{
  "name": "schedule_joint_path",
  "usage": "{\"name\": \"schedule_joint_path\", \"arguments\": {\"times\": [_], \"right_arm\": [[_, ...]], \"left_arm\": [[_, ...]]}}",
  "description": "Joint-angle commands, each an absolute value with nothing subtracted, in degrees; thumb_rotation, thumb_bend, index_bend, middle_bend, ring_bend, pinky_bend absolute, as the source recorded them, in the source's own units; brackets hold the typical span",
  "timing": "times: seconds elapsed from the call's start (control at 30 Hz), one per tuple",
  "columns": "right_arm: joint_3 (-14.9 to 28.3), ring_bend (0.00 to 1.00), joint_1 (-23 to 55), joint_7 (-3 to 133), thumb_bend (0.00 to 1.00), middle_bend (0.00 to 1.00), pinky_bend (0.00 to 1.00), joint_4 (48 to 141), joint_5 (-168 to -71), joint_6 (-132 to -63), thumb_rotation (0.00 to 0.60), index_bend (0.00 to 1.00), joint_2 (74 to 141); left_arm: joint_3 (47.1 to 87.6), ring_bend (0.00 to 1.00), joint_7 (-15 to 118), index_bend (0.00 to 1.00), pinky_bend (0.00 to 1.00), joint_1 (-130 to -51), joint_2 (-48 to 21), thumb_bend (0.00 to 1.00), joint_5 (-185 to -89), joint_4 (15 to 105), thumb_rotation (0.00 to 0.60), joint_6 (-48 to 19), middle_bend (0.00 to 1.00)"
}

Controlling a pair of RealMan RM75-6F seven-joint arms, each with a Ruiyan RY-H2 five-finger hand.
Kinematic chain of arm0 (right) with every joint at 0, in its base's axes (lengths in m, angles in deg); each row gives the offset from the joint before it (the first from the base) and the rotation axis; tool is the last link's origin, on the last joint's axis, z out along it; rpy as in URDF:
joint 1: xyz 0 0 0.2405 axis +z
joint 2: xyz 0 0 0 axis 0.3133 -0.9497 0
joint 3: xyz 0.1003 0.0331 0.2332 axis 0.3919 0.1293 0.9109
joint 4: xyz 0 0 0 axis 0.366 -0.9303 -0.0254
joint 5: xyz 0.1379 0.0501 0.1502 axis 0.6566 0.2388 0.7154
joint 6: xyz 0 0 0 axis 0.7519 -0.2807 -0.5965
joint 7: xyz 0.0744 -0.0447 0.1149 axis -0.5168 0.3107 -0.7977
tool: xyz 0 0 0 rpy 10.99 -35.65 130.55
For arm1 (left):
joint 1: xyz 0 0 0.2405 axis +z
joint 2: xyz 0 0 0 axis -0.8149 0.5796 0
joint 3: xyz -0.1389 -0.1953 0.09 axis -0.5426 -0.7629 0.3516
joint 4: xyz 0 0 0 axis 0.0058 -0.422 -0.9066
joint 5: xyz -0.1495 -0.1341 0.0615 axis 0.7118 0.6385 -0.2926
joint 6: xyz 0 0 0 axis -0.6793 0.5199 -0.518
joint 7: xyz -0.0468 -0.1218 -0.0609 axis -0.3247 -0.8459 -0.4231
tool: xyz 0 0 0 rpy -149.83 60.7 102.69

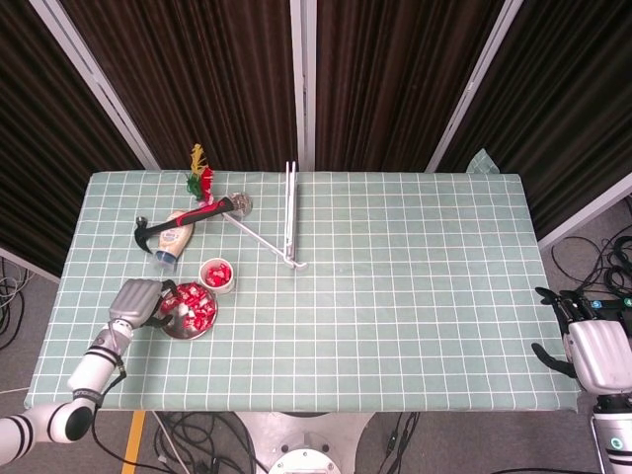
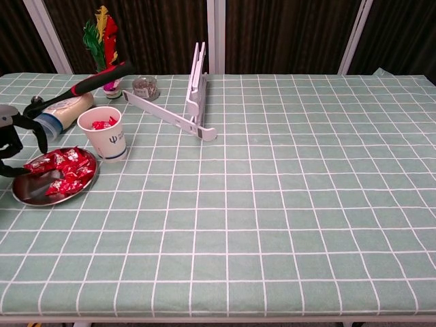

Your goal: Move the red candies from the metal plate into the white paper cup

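the metal plate (image 1: 174, 327) sits near the left edge of the surface (image 1: 415, 296), a heap of red candies (image 1: 196, 307) piled in it, with more red wrappers showing inside the white paper cup (image 1: 216, 276) just beyond the plate toward the far edge. the left hand (image 1: 138, 301) hangs at the plate's left rim, its dark fingers (image 2: 35, 131) spread above the candies and holding nothing. the right hand (image 1: 596, 351) is off the right edge near the front corner, its fingers apart and empty. a hammer (image 1: 183, 218) lies across a bottle (image 1: 174, 239) toward the far left corner, beside a white folding stand (image 1: 286, 225).
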State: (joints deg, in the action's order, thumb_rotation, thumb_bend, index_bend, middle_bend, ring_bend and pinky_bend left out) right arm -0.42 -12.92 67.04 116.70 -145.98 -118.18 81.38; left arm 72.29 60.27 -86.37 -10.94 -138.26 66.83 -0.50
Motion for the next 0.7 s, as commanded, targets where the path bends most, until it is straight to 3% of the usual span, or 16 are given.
{"name": "schedule_joint_path", "arguments": {"times": [0.03,0.7], "right_arm": [[-0.4,0.20,-13.0,67.1,0.11,0.32,0.47,116.8,-145.9,-118.2,0.600,0.17,81.3],[-0.4,0.20,-13.1,66.8,0.11,0.32,0.48,116.6,-145.3,-118.2,0.600,0.17,81.3]], "left_arm": [[71.8,0.97,60.9,0.47,1.00,-87.0,-12.2,0.28,-137.4,65.8,0.600,0.1,0.95],[71.4,0.97,68.9,0.52,1.00,-89.2,-16.2,0.28,-130.3,61.0,0.600,2.4,0.96]]}}
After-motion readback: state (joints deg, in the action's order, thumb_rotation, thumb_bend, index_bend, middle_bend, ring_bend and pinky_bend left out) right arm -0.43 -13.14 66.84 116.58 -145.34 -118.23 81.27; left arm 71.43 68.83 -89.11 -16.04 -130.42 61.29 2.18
